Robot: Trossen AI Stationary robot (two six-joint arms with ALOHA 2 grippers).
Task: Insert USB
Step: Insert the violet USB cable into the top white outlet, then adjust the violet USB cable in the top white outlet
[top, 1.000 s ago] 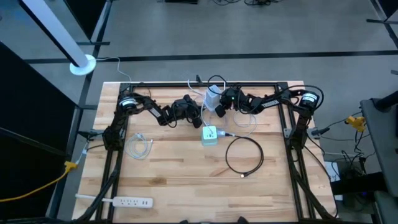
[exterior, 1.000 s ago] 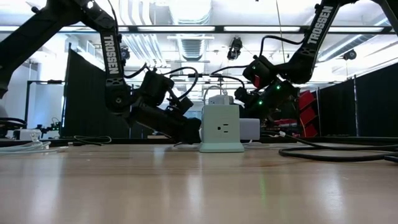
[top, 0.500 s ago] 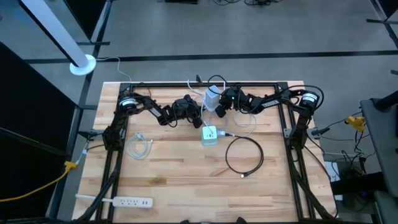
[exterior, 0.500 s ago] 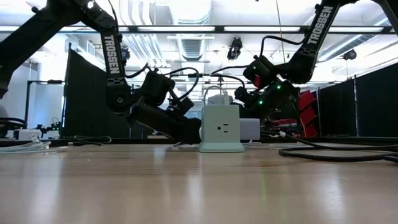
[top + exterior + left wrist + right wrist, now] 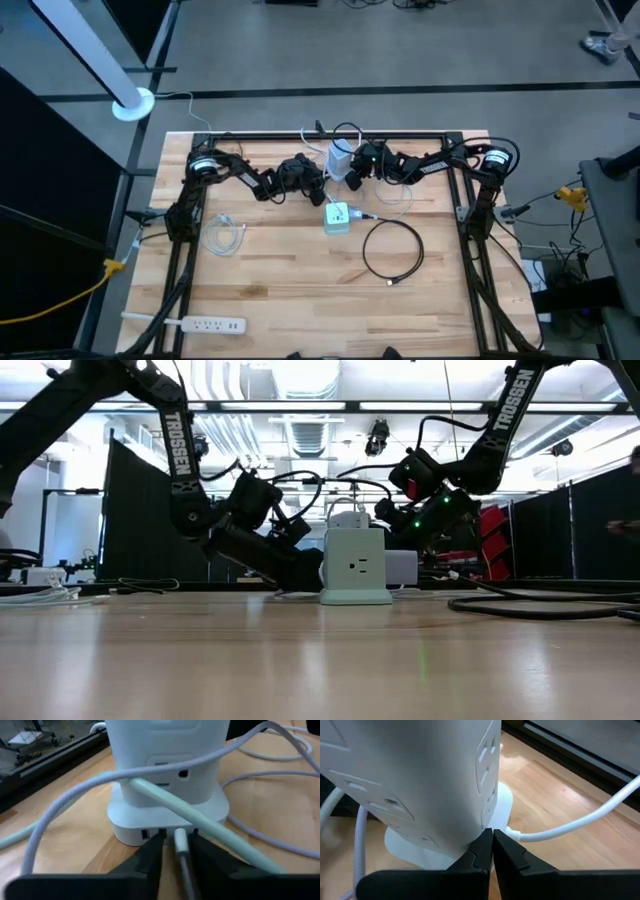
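1. The white power tower [image 5: 343, 158] stands on its round base near the far edge of the wooden table [image 5: 300, 290]; all places below are given from this tower.
2. The left tool [image 5: 176, 851] is low at the foot of the tower, on its left side in the high view. Its two dark fingers [image 5: 150, 857] stand a little apart, one on each side of a silver USB plug [image 5: 180, 840].
3. The tip of the USB plug reaches the row of small ports in the base of the tower. The view is blurred there, so I cannot tell if the plug is fully inside, or if the fingers are touching it.
4. A pale green cable [image 5: 200, 820] and a white braided cable [image 5: 75, 800] cross in front of the tower body, above the plug.
5. The right tool [image 5: 492, 845] is on the other side of the tower, close to its base, with the fingers pressed together and nothing between them. A white cord [image 5: 580, 820] leaves the base just beside the fingertips.
6. A pale green outlet cube [image 5: 337, 217] sits in front of the tower, nearer to the middle of the table.
7. A black cable loop [image 5: 392, 250] lies beyond the cube, farther from the tower.
8. A white power strip [image 5: 197, 323] lies well apart from the tower, at the near left corner of the table.
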